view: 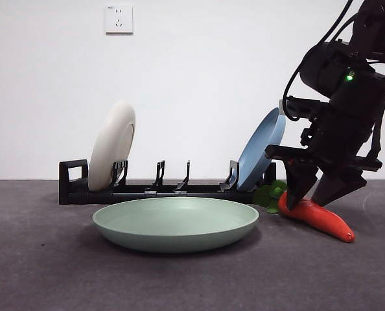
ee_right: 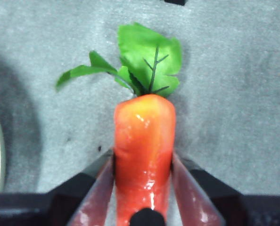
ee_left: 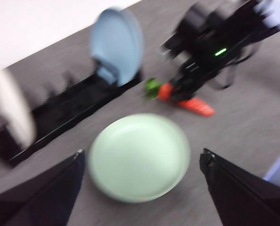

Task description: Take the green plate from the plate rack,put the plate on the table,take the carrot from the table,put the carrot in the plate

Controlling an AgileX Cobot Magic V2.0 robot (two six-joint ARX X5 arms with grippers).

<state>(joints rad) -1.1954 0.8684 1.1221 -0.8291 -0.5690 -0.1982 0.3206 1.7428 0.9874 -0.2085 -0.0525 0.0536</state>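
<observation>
- The left wrist view is smeared throughout, so the plate rack [ee_left: 69, 106] shows there only as a dark bar and its prongs cannot be made out.
- In the front view the carrot's [view: 317, 219] green top is mostly in plain view just beyond the rim of the green plate [view: 175, 223], in front of the end of the rack, and the right gripper [view: 317, 194] covers the thick part of its body.
- In the right wrist view the carrot's narrow tip is cut off below the jaws, and only a pale sliver of the plate's rim shows at one edge.
- The right gripper has its two jaws pressed against either side of the carrot's orange body, just behind the leafy end; they are grasping it, and the carrot lies on the bench [view: 43, 272], tip sloping toward the front right.
- The left gripper [ee_left: 140, 188] hangs above the green plate with its jaws spread wide and nothing between them.
- The green plate lies flat on the bench, just in front of the rack's middle, with the carrot just beside its right rim and apart from it.
- A cream-white plate [view: 111, 154] leans in the rack's left slots and a blue plate [view: 260, 150] leans at its right end.
</observation>
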